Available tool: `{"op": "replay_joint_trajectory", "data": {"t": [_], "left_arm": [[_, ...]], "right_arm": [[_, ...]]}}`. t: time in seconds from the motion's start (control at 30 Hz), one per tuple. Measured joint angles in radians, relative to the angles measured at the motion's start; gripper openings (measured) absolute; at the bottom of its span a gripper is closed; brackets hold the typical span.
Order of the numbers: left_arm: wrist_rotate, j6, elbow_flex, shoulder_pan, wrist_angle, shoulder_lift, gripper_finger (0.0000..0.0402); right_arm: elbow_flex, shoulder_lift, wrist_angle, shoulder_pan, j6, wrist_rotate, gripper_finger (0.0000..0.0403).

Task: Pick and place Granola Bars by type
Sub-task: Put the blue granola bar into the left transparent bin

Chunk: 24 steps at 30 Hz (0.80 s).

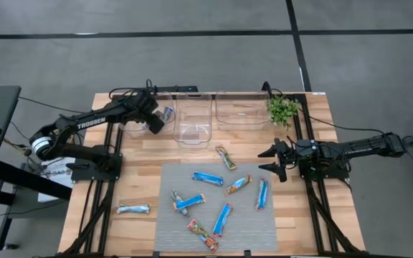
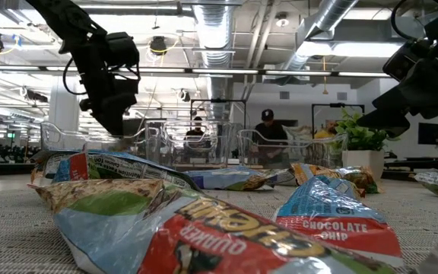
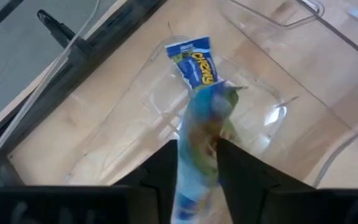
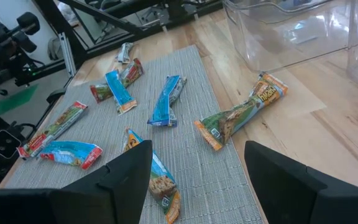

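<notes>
Pale wood tabletop point(image 1: 307, 236) at upper left of the high view: your left gripper point(image 3: 197, 163) pinches a light, crinkly blue foil granola bar point(image 3: 199, 93) over the clear plastic bin point(image 1: 138, 127); grip mid-wrapper, since it slips. Only the left wrist view shows that hold. The right gripper point(image 1: 274, 161) waits spread wide beside the grey woven mat point(image 1: 171, 179), where other bars point(image 1: 209, 177) lie.

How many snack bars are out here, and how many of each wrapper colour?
Bright blue bars: 6. Four lie on the mat at and; one is in the left gripper; one is in the clear bin.
Silver-blue bar: 1, on the table beside the mat.
Orange-red multicolour bars: 4, at and.
Total: 11
</notes>
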Motion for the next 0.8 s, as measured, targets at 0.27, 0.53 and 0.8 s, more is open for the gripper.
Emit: {"op": "replay_joint_trajectory", "data": {"t": [0.27,0.53,0.8], "left_arm": [[-0.002,-0.02,0.0,0.0,0.009,-0.01,0.0173],[0.016,-0.052,0.0,-0.001,0.161,-0.105,0.0178],[0.127,-0.129,0.0,-0.003,0.375,-0.235,0.0178]], "right_arm": [[0.0,0.0,0.0,0.0,0.0,0.0,0.0249],[0.0,0.0,0.0,0.0,0.0,0.0,0.0249],[0.0,0.0,0.0,0.0,0.0,0.0,0.0249]]}}
